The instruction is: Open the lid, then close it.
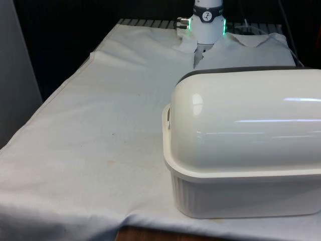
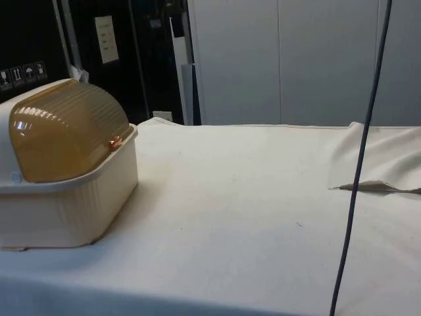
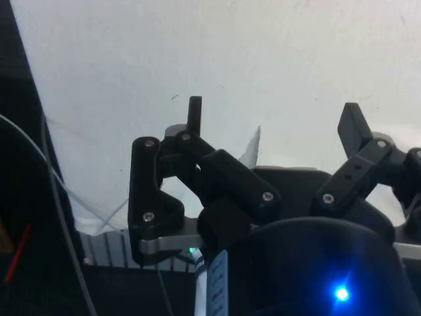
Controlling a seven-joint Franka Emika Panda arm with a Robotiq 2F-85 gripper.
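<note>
1. Bread box (image 1: 241, 150): front view, right part cut off by edge; back hides amber lid.
2. Side view: box's left end cut off.
3. Robot arm (image 1: 206, 22): upper part cut off at top edge.

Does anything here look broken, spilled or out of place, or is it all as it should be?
Nothing looks broken or spilled. The bread box sits squarely on the white cloth with its amber lid shut. The cloth is rumpled and folded near the robot's base, which is only untidy. The pincer hangs open, gripping nothing.
</note>
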